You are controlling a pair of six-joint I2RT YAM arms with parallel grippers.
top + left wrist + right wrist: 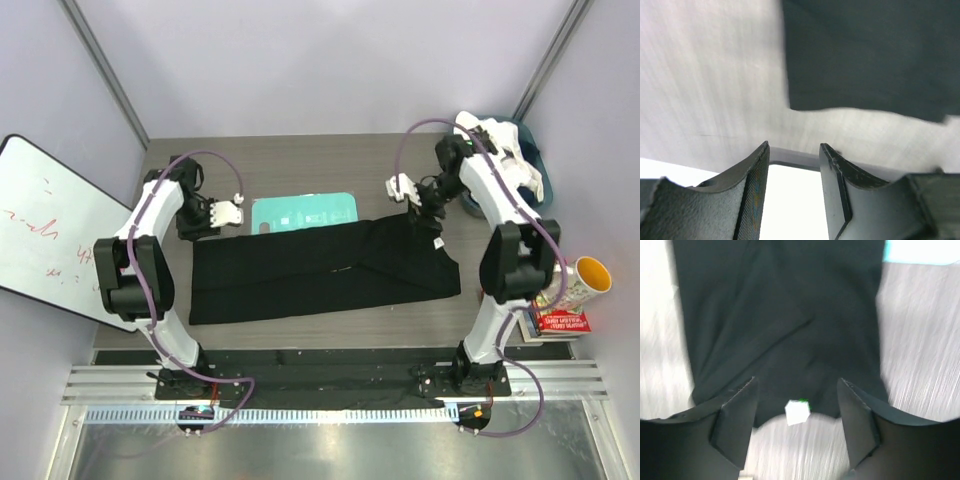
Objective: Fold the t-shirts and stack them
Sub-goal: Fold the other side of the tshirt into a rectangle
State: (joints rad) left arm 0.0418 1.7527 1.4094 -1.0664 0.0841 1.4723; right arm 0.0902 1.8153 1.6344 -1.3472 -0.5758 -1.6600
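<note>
Plain black shirt [300, 275], white tag [796, 412] on it, teal board [305, 212] behind shirt, grey wood-grain table [300, 165], yellow-lined cup [590, 273] right of shirt

Pale grey walls [320, 60] close in a grey wood-grain desk [300, 160] under even light. A whiteboard [40, 220] with red scribbles leans at the left. A yellow-lined cup [588, 275] stands at the right by what may be books [560, 322].

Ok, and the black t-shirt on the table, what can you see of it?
The black t-shirt is soft matte cloth, folded into a long band lying flat across the table, no print showing. A small white tag sits at its right end. The teal board lies along its far edge. The left gripper and right gripper stand open, gripping nothing.
</note>
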